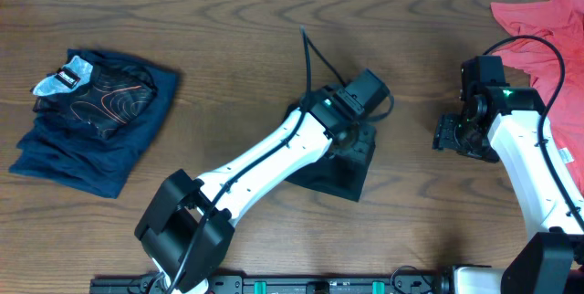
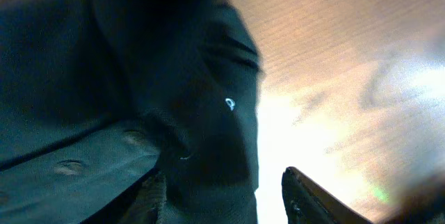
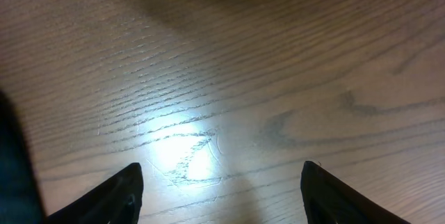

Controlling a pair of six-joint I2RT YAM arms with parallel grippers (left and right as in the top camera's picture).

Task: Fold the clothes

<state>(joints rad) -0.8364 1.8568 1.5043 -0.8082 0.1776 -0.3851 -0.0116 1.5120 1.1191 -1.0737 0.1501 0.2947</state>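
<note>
Left hand (image 2: 222, 180) hangs low over the folded black T-shirt (image 1: 330, 177) near the counter's (image 1: 255, 29) middle, fingers (image 2: 306, 197) apart and the cloth lying loose beneath, likely letting a fold settle. Right hand (image 3: 222, 175), also spread and empty, waits over bare wood toward the right edge.

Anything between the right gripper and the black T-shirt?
No. Overhead shows only bare table between the right gripper and the black T-shirt.
</note>
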